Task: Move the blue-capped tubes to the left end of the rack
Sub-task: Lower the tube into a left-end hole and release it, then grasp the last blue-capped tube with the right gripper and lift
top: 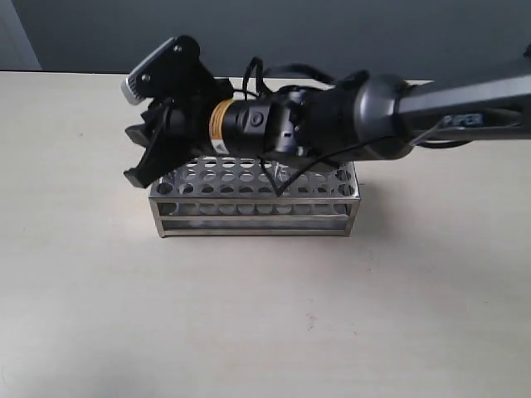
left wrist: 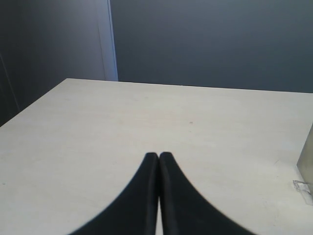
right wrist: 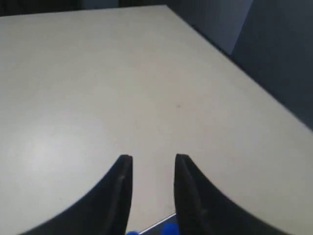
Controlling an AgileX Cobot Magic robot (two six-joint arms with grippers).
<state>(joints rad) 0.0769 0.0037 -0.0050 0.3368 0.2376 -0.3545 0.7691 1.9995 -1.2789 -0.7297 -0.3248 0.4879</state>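
Note:
The shiny steel rack stands mid-table, its top plate full of round holes. My right arm reaches across from the right and covers the rack's back rows. Its gripper hangs over the rack's left end, open, with nothing between the fingers. In the right wrist view the right gripper looks out over bare table; two blue caps of the blue-capped tubes peek in just behind the fingertips. In the exterior view the tubes are hidden by the arm. My left gripper is shut and empty above the table, and is outside the exterior view.
The pale tabletop spreads around the rack, with a dark wall behind it. A grey metallic edge with a small clear piece at its foot shows at the side of the left wrist view.

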